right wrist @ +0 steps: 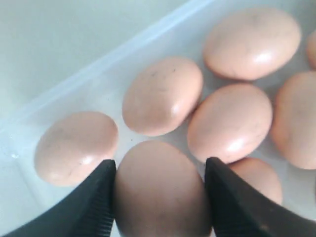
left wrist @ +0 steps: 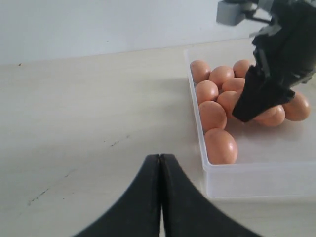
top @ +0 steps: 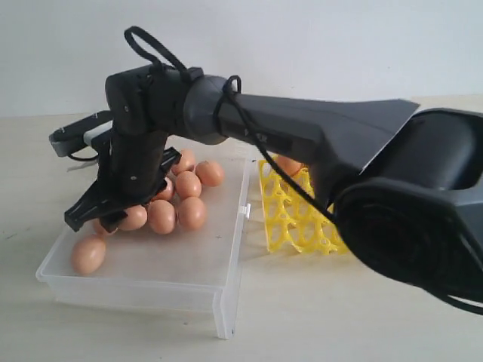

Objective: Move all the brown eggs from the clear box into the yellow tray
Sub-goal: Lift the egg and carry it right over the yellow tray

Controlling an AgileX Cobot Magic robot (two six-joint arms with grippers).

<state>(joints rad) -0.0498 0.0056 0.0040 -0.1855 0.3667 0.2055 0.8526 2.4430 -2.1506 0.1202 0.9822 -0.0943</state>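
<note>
The black right gripper (right wrist: 159, 169) presses its two fingers against the sides of one smooth orange-brown oval egg (right wrist: 160, 197), low among the other brown eggs (top: 191, 213) in the shallow clear plastic box (top: 151, 290). Just beside the box stands the bright yellow openwork plastic tray (top: 283, 215). The left gripper (left wrist: 160, 159) is closed and empty over the table (left wrist: 74, 123).

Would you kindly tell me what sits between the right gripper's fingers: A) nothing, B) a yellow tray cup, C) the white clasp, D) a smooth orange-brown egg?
D: the right gripper has a finger against each side of a smooth orange-brown egg in the clear plastic box.
</note>
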